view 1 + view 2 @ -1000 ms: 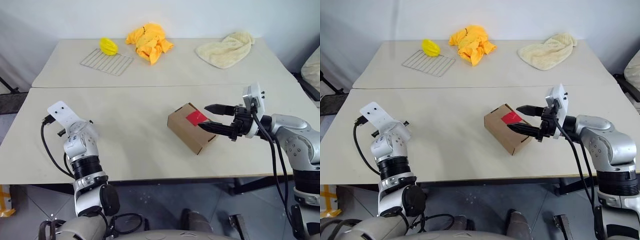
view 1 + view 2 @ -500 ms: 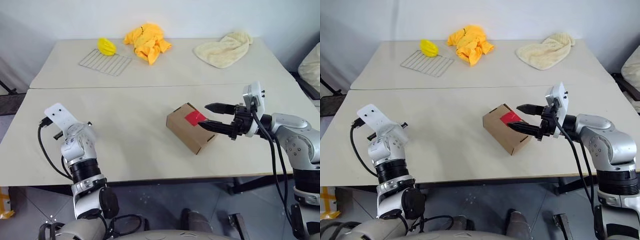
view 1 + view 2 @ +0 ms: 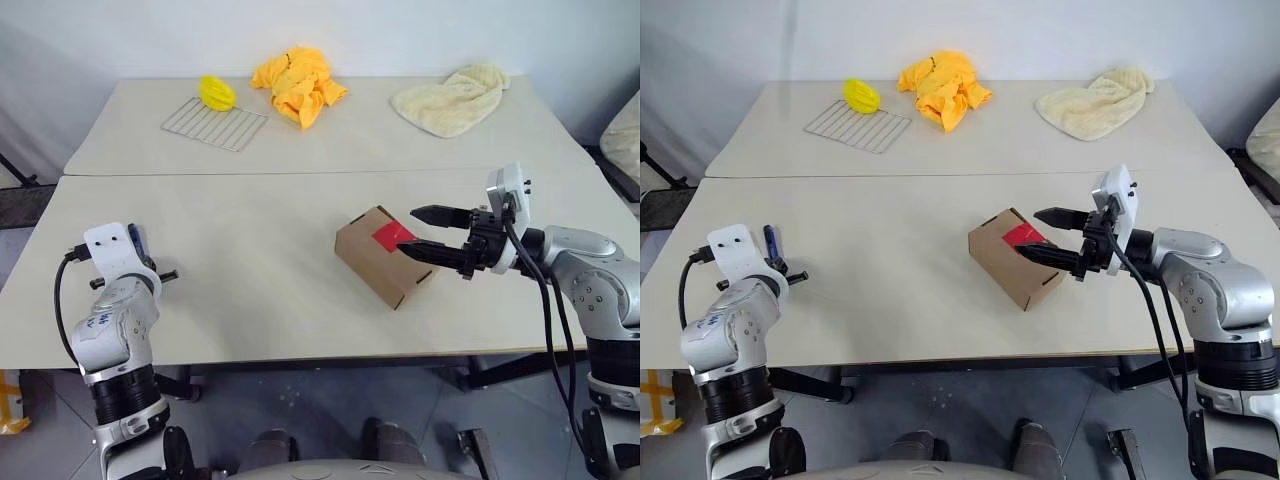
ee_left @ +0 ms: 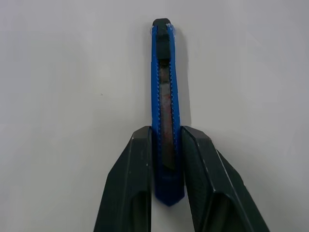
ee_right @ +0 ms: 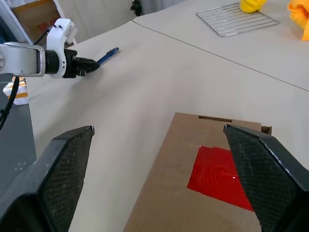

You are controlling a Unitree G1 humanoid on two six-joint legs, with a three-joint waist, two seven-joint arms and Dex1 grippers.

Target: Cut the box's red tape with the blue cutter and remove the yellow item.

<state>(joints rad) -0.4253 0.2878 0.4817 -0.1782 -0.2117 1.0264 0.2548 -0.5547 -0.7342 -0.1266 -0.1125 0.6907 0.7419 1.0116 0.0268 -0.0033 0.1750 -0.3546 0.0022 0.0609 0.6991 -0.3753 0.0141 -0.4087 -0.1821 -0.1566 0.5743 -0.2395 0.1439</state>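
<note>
My left gripper (image 4: 166, 133) is shut on the blue cutter (image 4: 164, 77), one black finger pressed to each side of its handle. The cutter (image 5: 108, 55) sticks out ahead of the fingers, low at the tabletop near the table's left front; I cannot tell whether it rests on the surface. The brown box (image 3: 375, 262) sits right of the table's centre with the red tape (image 3: 392, 236) on top at its right end. My right gripper (image 3: 427, 232) is open, its fingers spread wide near that taped end. The yellow item is hidden.
On the far table lie a wire rack (image 3: 213, 124) with a lemon-shaped yellow object (image 3: 216, 92), a yellow-orange cloth (image 3: 298, 80) and a cream towel (image 3: 450, 98). A seam runs between the two tables (image 3: 300, 174). The front table edge is close to both arms.
My left arm has drawn back toward the table's left front and rolled its wrist, and the blue cutter now shows at its gripper. The right gripper and the box have not moved.
</note>
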